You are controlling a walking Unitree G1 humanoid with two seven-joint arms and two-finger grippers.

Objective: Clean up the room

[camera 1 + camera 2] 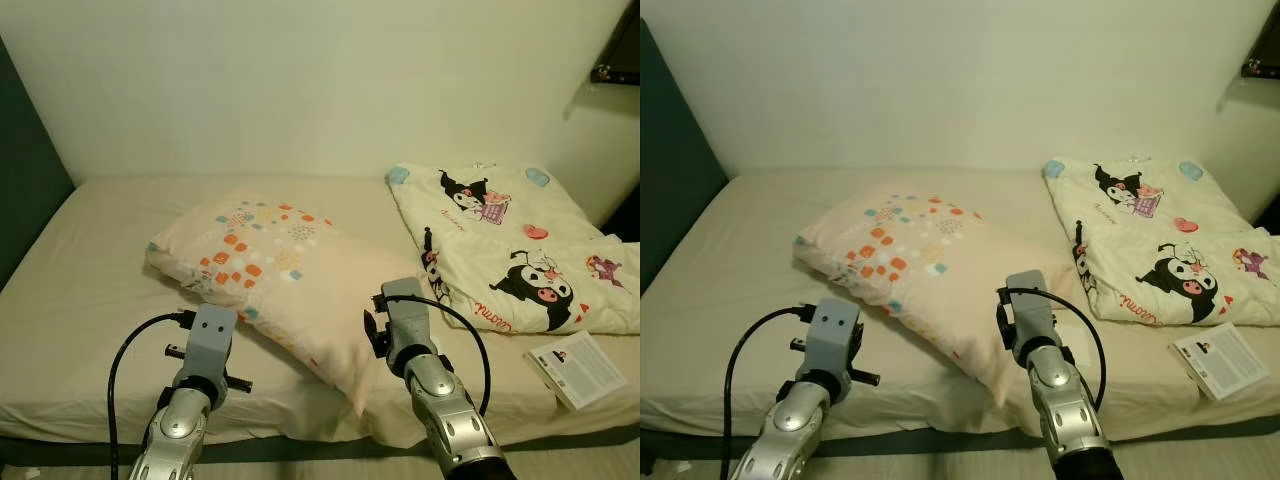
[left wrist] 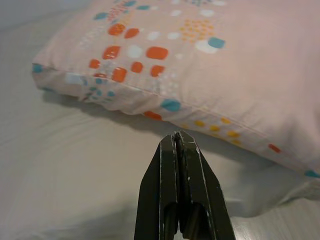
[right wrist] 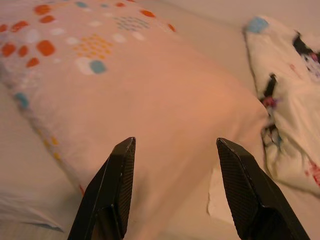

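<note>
Right gripper (image 3: 172,192) jaws gape over the pillow (image 1: 285,265) lying askew mid-bed (image 1: 80,290); left gripper (image 2: 178,150) jaws are pressed together beside its edge. A one-sided pinch could drag it crooked.

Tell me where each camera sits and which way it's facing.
Left eye: on the head, looking forward and down at the bed; both silver arms show.
Right eye: beside it, same scene; the booklet lies near the blanket.
Left wrist: on the left arm, looking along the shut left tool at the pillow's edge.
Right wrist: on the right arm, looking along the open right tool over the pillow.
All four views share the pillow.
</note>
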